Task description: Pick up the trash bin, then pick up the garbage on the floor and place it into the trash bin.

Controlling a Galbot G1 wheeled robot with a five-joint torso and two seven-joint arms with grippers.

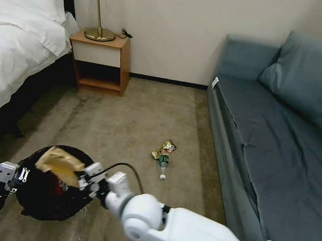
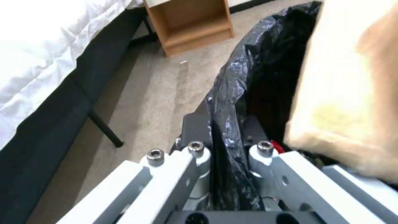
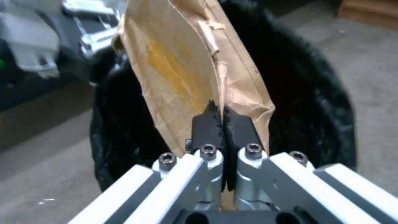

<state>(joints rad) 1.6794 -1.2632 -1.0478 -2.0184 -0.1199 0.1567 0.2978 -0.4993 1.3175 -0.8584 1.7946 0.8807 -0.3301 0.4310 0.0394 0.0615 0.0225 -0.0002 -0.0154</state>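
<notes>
The trash bin [image 1: 40,199], lined with a black bag [image 2: 248,81], hangs above the carpet at the lower left, and my left gripper [image 1: 23,176] is shut on its rim [image 2: 226,146]. My right gripper [image 1: 80,179] is shut on a crumpled brown paper bag [image 1: 60,165], held over the bin's mouth [image 3: 307,93]; the bag [image 3: 186,65] stands up from the closed fingers [image 3: 205,126]. Something red [image 1: 54,179] shows inside the bin. On the floor ahead lie a gold snack wrapper [image 1: 164,149] and a small green-labelled bottle [image 1: 163,165], touching each other.
A bed [image 1: 9,51] runs along the left, with a wooden nightstand [image 1: 101,62] and lamp [image 1: 100,5] behind it. A blue sofa [image 1: 290,128] fills the right side. Open carpet [image 1: 128,119] lies between them.
</notes>
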